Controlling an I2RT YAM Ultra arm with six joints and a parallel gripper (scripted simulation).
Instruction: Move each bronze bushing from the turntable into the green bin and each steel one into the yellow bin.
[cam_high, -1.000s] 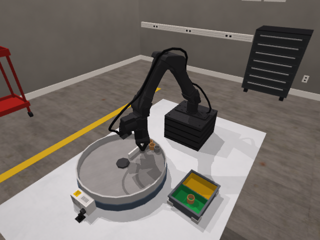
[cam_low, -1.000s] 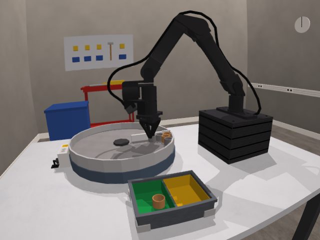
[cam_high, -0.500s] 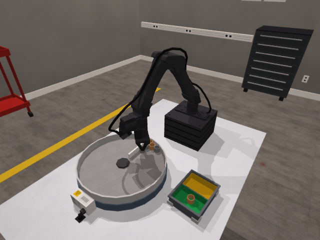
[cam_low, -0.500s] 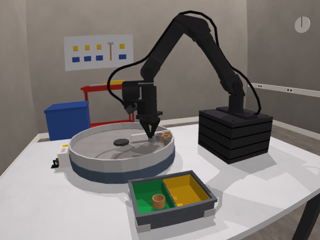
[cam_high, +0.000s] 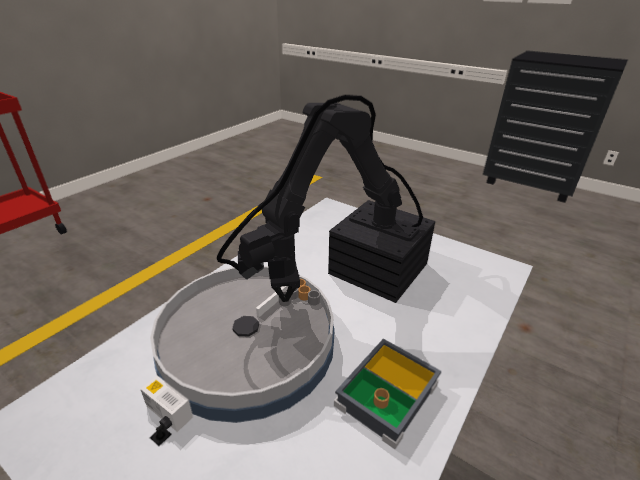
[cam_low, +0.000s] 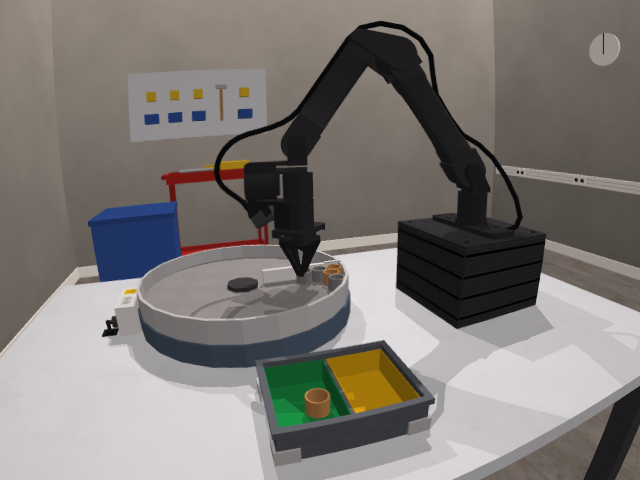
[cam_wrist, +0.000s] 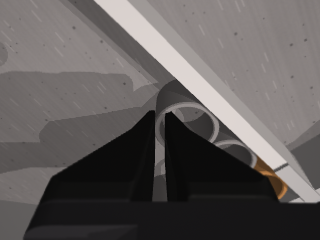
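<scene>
My gripper (cam_high: 284, 298) reaches down into the grey turntable (cam_high: 242, 341) at its far right side, next to a white bar (cam_high: 268, 305). In the wrist view the fingers are shut on the near wall of a steel bushing (cam_wrist: 187, 122) that stands on the turntable floor. A second steel bushing (cam_wrist: 232, 148) and a bronze bushing (cam_wrist: 275, 182) stand just behind it along the bar. The exterior view shows the cluster (cam_low: 328, 275) beside the fingertips (cam_low: 300, 272). The green bin (cam_low: 297, 390) holds one bronze bushing (cam_low: 316, 403). The yellow bin (cam_low: 372, 382) holds no bushing.
A dark octagonal hub (cam_high: 244, 326) sits at the turntable's centre. The turntable has a raised rim (cam_low: 242, 325). A white control box (cam_high: 166, 401) stands at its front left. The arm's black base block (cam_high: 381, 248) stands to the right of the turntable.
</scene>
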